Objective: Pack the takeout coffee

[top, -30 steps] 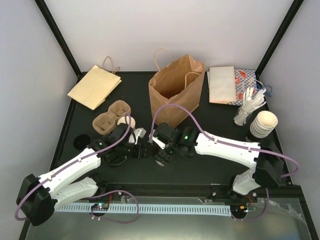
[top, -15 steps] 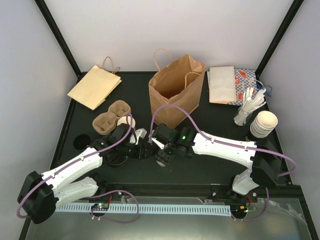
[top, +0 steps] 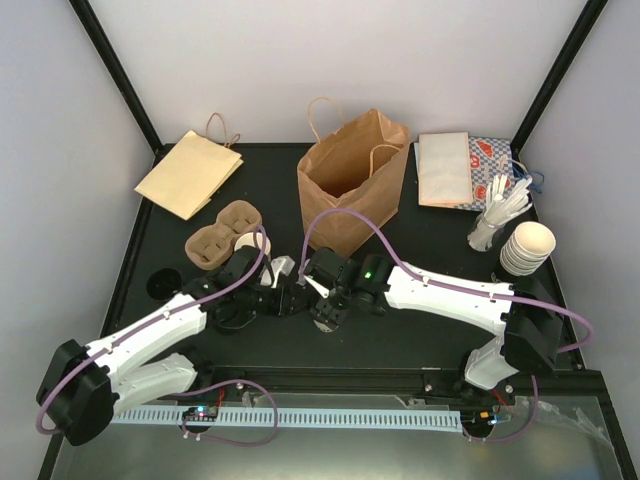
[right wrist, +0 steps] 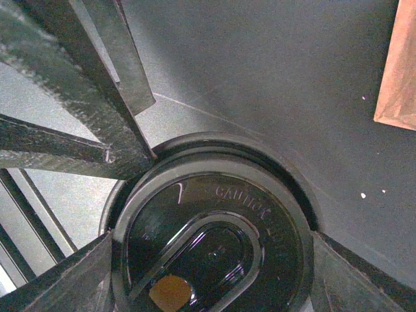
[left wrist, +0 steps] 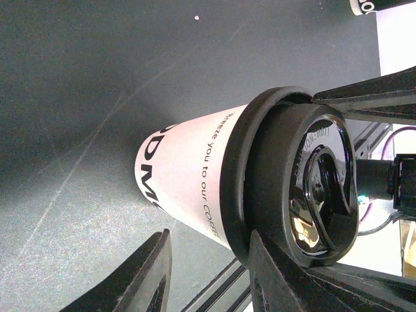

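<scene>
The takeout coffee [left wrist: 188, 172], a white paper cup with dark print, wears a black lid [right wrist: 208, 227] and stands on the dark table between both grippers. My right gripper [right wrist: 211, 260] comes down from above, a finger pressed on each side of the lid, shut on it. My left gripper [left wrist: 208, 244] is low beside the cup and open. One of its fingers [left wrist: 279, 273] touches the lid's rim, while the other stands off the cup wall with table showing between. In the top view the left gripper [top: 288, 298] and right gripper [top: 320, 305] meet mid-table and hide the cup.
An open brown paper bag [top: 350, 185] stands just behind the grippers. The brown cup carrier [top: 222, 235] lies to the left, a flat bag [top: 188, 172] behind it. A cup stack [top: 527, 248], cutlery [top: 497, 215] and napkins [top: 445, 168] sit at the right.
The right jaws have narrowed onto the lid. The left jaws have drawn in a little. Both wrists have shifted slightly toward each other.
</scene>
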`<state>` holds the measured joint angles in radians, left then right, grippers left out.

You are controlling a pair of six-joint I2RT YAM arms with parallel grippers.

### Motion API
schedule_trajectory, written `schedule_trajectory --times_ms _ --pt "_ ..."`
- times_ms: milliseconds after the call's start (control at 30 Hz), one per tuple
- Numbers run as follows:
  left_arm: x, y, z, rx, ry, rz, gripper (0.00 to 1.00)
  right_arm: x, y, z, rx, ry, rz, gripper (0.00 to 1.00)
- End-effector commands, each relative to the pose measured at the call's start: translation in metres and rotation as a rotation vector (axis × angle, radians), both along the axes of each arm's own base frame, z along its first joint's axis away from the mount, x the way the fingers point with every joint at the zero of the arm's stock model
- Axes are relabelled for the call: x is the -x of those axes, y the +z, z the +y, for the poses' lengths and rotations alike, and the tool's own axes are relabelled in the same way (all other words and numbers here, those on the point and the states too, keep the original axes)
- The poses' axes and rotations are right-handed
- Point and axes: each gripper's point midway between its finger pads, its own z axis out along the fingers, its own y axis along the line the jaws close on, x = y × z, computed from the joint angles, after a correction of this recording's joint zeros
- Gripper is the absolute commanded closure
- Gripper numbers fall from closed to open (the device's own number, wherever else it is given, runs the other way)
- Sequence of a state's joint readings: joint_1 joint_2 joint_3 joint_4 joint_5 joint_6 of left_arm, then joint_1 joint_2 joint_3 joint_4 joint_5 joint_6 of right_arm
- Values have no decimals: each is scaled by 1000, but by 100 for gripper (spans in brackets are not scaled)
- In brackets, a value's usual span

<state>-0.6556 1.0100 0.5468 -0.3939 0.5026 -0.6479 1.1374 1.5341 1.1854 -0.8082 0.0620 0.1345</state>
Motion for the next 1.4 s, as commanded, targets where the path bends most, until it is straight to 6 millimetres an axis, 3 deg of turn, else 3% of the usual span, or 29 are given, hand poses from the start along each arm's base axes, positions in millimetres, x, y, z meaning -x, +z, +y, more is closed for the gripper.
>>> schedule_trajectory --times_ms 0,167,400,533,867,1100,1367 --pt "1 0 3 -11 7 -6 65 -2 -3 -1 12 -12 -16 26" --pt "-7 35 9 -22 29 -94 54 -9 4 -3 5 -49 -51 27" --pt "-18 84 34 -75 117 -248 29 -13 16 -6 -21 -75 -82 28" --pt "-24 107 47 -83 172 -338 22 -15 29 -7 -53 -91 -101 29" --pt "-31 135 57 -104 205 -414 20 -18 49 -20 -77 -147 -139 30" --pt "-40 149 61 -130 210 -453 19 -18 47 -31 -61 -173 -145 30" --pt "-61 180 72 -186 261 -535 8 -19 55 -46 -97 -208 -147 30"
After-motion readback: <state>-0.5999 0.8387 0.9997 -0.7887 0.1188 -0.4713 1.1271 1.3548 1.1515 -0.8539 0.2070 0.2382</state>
